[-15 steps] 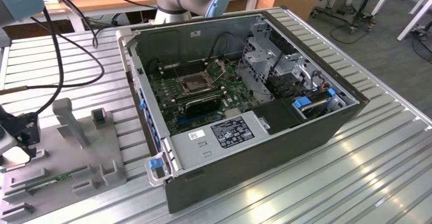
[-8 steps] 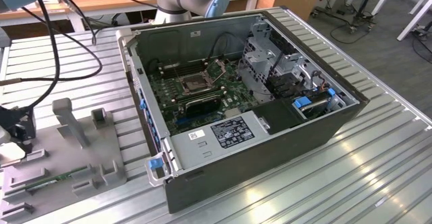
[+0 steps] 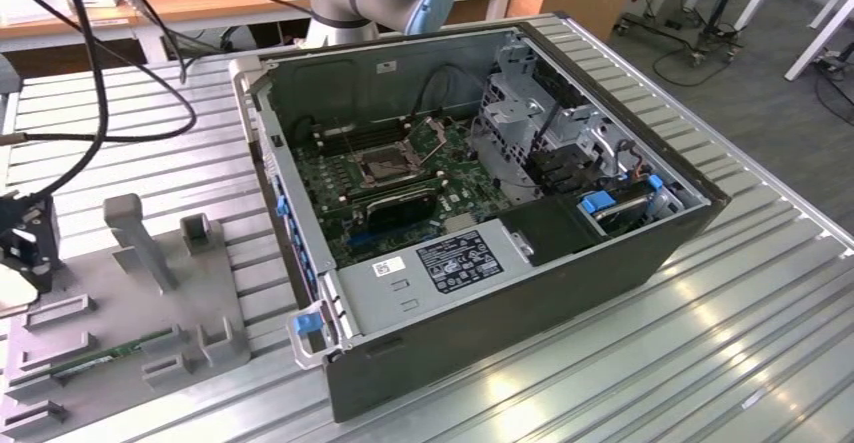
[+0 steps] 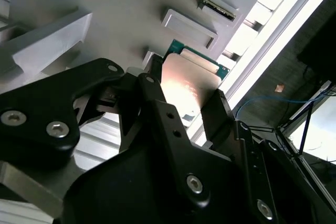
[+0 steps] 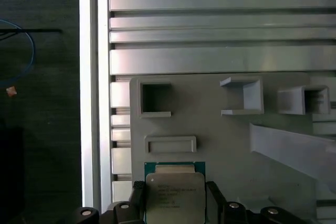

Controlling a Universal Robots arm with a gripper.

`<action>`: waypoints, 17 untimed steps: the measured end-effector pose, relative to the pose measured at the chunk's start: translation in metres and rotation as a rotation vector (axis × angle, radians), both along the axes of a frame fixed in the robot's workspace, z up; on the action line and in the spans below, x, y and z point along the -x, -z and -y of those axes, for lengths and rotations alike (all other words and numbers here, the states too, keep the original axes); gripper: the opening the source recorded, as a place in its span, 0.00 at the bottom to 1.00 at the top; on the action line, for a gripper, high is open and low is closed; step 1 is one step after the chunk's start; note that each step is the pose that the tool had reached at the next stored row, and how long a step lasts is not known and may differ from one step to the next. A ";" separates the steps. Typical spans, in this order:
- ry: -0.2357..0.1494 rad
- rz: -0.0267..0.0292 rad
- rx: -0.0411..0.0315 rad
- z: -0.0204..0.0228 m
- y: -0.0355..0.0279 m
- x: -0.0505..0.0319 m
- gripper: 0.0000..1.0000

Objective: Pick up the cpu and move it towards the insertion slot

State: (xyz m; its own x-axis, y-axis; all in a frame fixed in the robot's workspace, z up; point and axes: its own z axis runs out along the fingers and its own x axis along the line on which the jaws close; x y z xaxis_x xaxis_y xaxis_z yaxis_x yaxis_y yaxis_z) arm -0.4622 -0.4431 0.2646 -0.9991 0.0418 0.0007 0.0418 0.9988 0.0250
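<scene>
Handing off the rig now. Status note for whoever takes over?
Gripper: shut on the cpu, at the grey fixture on the exterior view's left.
Slot: inside the open case, well apart from the gripper.
Done: cpu grasped; cannot tell if it has lifted off the fixture.
Left: the whole move to the slot.

Silvery green-rimmed square cpu [image 5: 175,198]: one edge cut off in first wrist view; black end effector [image 4: 186,81] covers part in second wrist view.
</scene>
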 end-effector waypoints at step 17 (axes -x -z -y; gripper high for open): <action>0.000 0.0001 -0.0030 0.0000 -0.0439 0.0000 0.55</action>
